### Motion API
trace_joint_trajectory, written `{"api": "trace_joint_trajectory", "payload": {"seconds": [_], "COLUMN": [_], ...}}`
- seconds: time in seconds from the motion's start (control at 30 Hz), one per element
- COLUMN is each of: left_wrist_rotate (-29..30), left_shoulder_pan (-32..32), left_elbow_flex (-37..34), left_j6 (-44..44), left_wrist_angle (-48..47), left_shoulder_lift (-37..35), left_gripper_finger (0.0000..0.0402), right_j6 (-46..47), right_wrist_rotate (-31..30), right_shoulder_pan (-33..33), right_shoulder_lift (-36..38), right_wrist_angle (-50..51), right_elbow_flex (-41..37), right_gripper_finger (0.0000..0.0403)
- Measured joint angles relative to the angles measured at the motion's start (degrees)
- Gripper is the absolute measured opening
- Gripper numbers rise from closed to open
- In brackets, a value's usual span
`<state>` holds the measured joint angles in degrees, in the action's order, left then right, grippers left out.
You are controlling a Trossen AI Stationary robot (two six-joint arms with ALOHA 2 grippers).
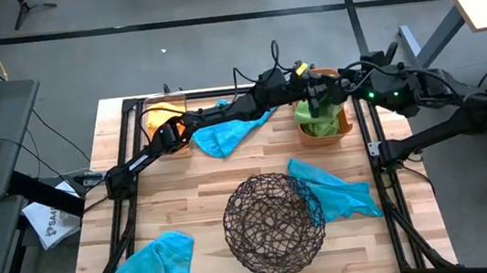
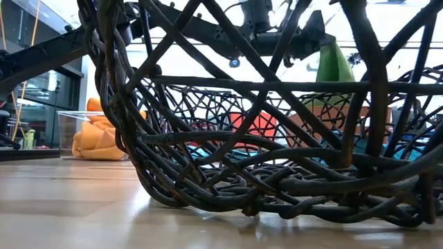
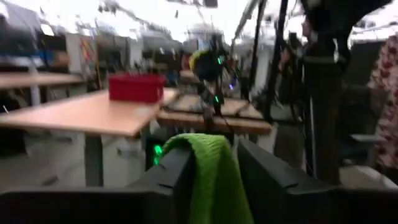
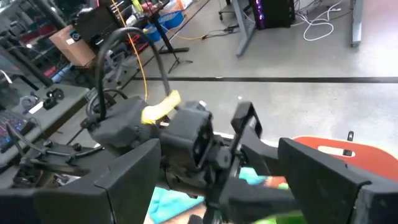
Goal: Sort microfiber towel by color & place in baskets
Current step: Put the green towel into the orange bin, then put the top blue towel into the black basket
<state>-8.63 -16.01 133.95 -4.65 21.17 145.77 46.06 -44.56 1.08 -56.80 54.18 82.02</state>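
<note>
Jaws: left gripper [image 3: 208, 180] clamps green towel [image 1: 320, 120], hanging lengthwise down over orange bin [image 1: 346, 129]; right gripper [image 1: 359, 84] spread, empty, beside | Around: wire bowl [image 1: 274, 223], blue towels [image 1: 337, 190] on table [image 1: 203, 182]

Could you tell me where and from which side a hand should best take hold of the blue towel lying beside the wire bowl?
Probably from straight above, on the raised folds near the middle of the blue towel. It lies crumpled on the table with its one edge against the wire bowl, so pinching on the side away from the bowl should keep the fingers off the mesh. A flat edge would give less to pinch.
</note>
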Motion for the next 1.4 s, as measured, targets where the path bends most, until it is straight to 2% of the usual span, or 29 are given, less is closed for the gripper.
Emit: {"api": "trace_joint_trajectory", "payload": {"seconds": [0.17,0.3,0.37,0.5,0.6,0.7,0.8,0.97,1.13,1.27,1.4], "left_wrist_rotate": [-2.66,-3.36,-4.31,-11.28,-16.85,-18.97,-18.25,-9.33,-4.78,-5.03,-10.29], "left_shoulder_pan": [-0.03,-0.82,-1.71,-3.85,-4.98,-5.4,-5.11,-3.04,-2.12,-1.77,-2.42], "left_elbow_flex": [0.36,0.52,0.55,0.59,0.66,0.46,0.0,0.82,1.18,1.06,0.87], "left_j6": [-1.88,-1.29,-1.27,-1.01,-0.85,-3.54,-5.52,-0.68,3.8,4.35,4.57], "left_wrist_angle": [-6.12,-12.62,-16.22,-25.71,-31.71,-35.37,-38.73,-48.16,-49.61,-49.91,-52.5], "left_shoulder_lift": [-1.27,-4.4,-6.2,-9.51,-10.21,-9.59,-8.39,-7.74,-10.51,-10.64,-13.42], "left_gripper_finger": [0.017,0.02,0.0209,0.0213,0.0213,0.0213,0.0213,0.0213,0.0213,0.0213,0.0213], "right_j6": [0.02,1.54,2.17,5.58,6.93,6.55,6.15,3.63,1.47,-0.08,-0.73], "right_wrist_rotate": [-0.25,-0.81,-1.13,-1.09,-0.56,0.86,1.45,3.22,3.49,4.15,6.31], "right_shoulder_pan": [0.02,0.31,1.08,4.03,6.67,9.21,11.43,14.36,16.64,18.46,19.75], "right_shoulder_lift": [-0.26,0.22,0.35,0.26,0.23,0.2,0.2,0.2,0.2,0.21,0.34], "right_wrist_angle": [0.01,0.5,1.57,7.42,11.74,14.27,15.97,16.44,16.54,16.72,17.92], "right_elbow_flex": [0.0,0.0,0.0,0.0,0.0,0.0,0.0,0.0,0.0,-0.73,-2.24], "right_gripper_finger": [0.032,0.032,0.032,0.032,0.032,0.032,0.032,0.032,0.032,0.032,0.032]}}
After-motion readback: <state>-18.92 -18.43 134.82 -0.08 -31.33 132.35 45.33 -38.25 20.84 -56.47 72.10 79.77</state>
